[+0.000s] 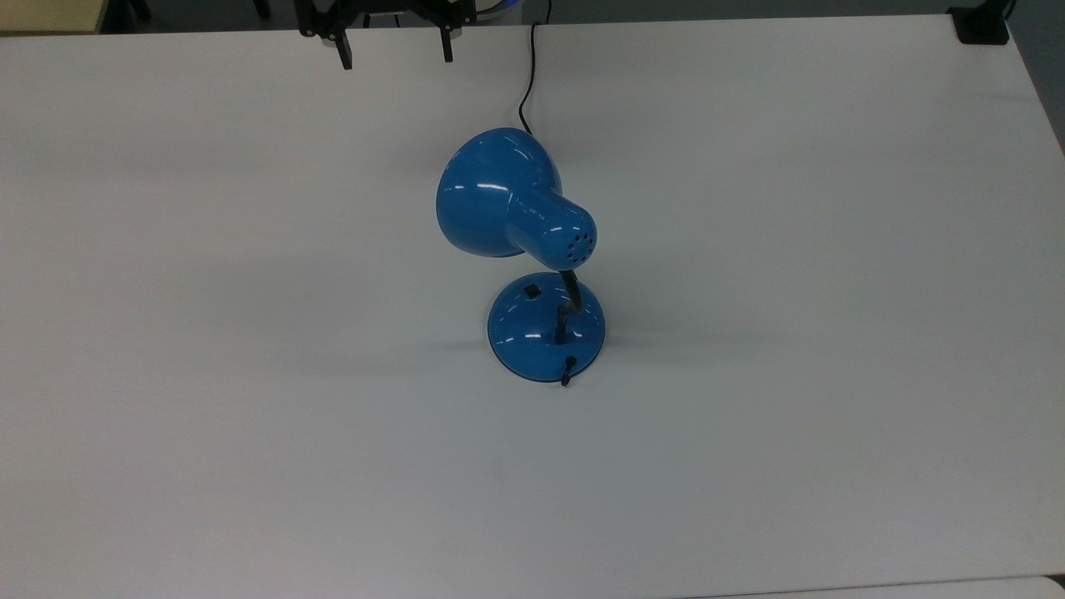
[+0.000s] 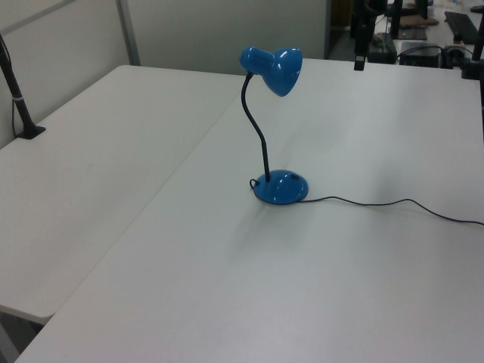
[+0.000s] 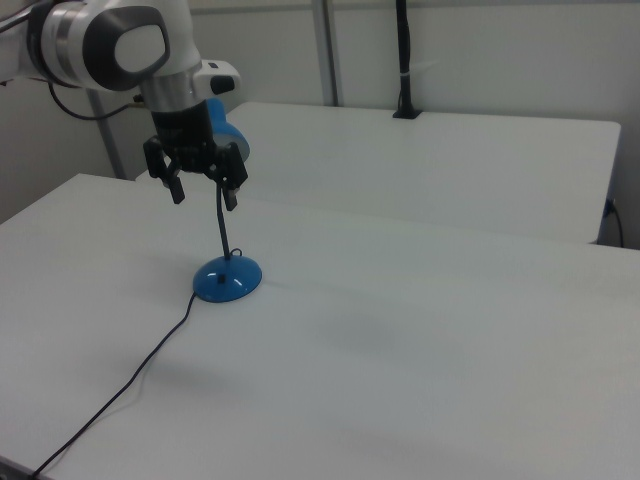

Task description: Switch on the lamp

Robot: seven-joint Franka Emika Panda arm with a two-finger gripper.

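1. I see the lamp point(image 1: 532, 274) standing upright near the middle of the white table point(image 1: 250, 374); its base point(image 1: 545, 329) sits flat on the tabletop.
2. Shade point(image 1: 499, 195) is tipped toward the top view's upper left, vent holes facing the camera; in the left view the shade point(image 2: 274, 66) hangs out to the left view's right of the gooseneck point(image 2: 257, 128).
3. Small black switch point(image 1: 530, 291) sits on the base's far side in the top view, nothing touching it.
4. Cord point(image 2: 393, 204) runs off the base toward the left view's right; in the top view it goes up to the far table edge point(image 1: 529, 75).
5. Gripper point(image 1: 391, 58) is at the top view's upper edge, well apart from the lamp, above the far side of the table. Fingers point(image 1: 344, 55) are spread wide, holding nothing.
6. In the right view I see the gripper point(image 3: 203, 190) pointing down, in front of the lamp's shade, above the base point(image 3: 227, 280).
7. A second white table point(image 2: 98, 174) butts against this one on the left view's left.
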